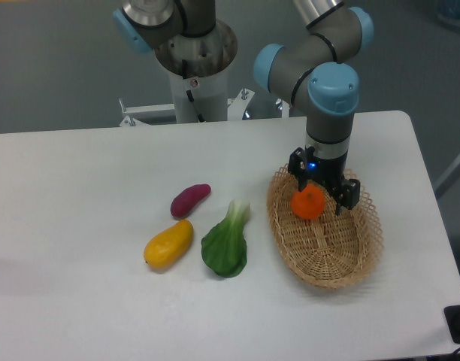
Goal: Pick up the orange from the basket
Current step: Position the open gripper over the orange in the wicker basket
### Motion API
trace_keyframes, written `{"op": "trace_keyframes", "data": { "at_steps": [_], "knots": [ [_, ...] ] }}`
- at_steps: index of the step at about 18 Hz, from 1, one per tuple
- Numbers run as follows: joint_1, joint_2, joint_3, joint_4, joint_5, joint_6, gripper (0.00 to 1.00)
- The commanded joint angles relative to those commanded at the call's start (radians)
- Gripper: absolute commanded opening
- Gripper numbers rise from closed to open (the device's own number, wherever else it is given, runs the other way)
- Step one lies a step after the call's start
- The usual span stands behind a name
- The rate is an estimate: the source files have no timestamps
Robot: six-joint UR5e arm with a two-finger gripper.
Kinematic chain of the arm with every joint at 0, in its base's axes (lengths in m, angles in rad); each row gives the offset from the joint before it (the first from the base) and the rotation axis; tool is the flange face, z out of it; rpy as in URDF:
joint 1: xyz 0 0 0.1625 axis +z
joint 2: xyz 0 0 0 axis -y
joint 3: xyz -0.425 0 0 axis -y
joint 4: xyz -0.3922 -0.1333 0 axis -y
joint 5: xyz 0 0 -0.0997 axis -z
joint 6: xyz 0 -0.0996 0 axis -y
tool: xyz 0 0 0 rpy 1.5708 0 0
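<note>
The orange (308, 203) is a small round bright-orange fruit lying in the far end of the oval tan wicker basket (350, 263) on the right of the white table. My gripper (323, 195) points straight down over that end of the basket, with its black fingers (348, 197) on either side of the orange. The jaws stand wider than the fruit, and a gap shows between the orange and the right finger. The gripper body hides the top back of the orange.
A yellow-orange mango-shaped fruit (168, 244), a purple sweet potato (190, 199) and a green leafy bok choy (226, 244) lie on the table left of the basket. The robot's base column (194, 68) stands at the table's back edge.
</note>
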Motion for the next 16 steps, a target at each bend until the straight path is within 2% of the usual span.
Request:
{"op": "trace_keyframes", "data": {
  "at_steps": [7, 13, 16],
  "knots": [
    [0.000, 0.000, -0.017, 0.002, 0.005, 0.029, 1.00],
    [0.026, 0.000, -0.047, 0.000, 0.006, 0.196, 1.00],
    [0.026, 0.000, -0.052, 0.002, 0.005, 0.179, 1.00]
  ]
}}
